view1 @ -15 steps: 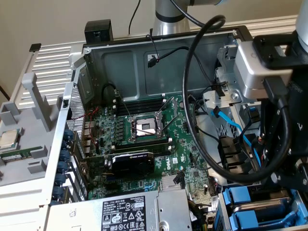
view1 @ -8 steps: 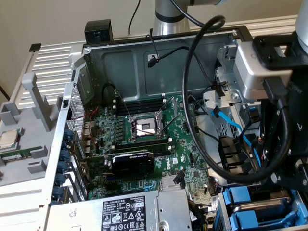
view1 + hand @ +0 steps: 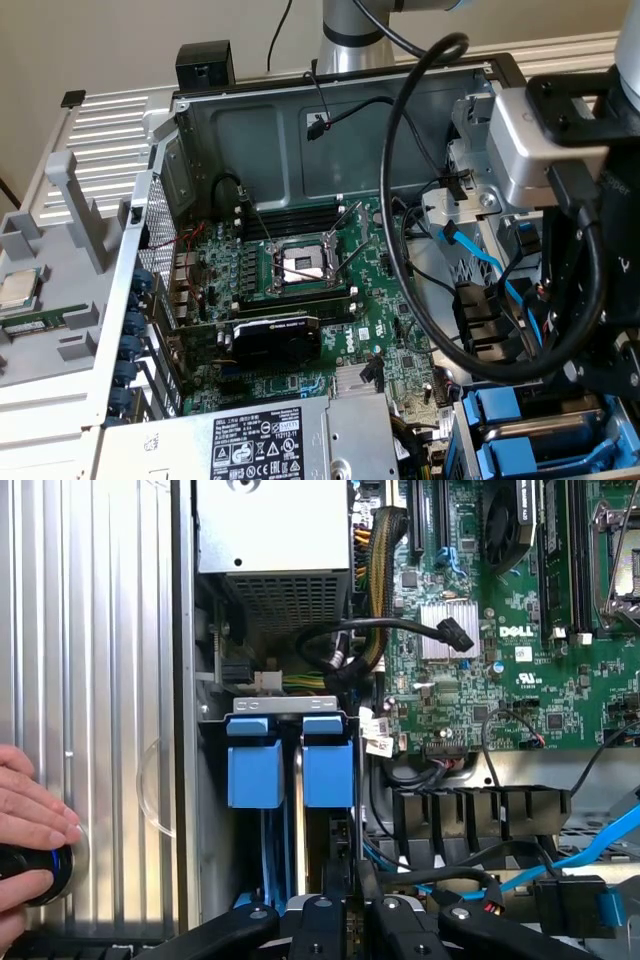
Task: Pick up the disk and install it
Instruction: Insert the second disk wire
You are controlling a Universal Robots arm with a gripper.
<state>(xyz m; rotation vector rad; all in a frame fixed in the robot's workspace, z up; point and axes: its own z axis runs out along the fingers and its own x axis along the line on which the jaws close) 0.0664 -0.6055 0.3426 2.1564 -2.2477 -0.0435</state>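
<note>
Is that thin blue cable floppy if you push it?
Probably floppy: the blue cable hangs in a loose curve. Probably light too, since it looks thin and flat beside the thick black cable.

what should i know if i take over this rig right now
tool: low over the drive bay, at the two blue frames; whether it holds anything is unclear.
disk: likely one of those frames, side by side in the bay; which is unclear.
done or left: seating unconfirmed, check it.
a person's hand rests on a black knob beside the case.
</note>
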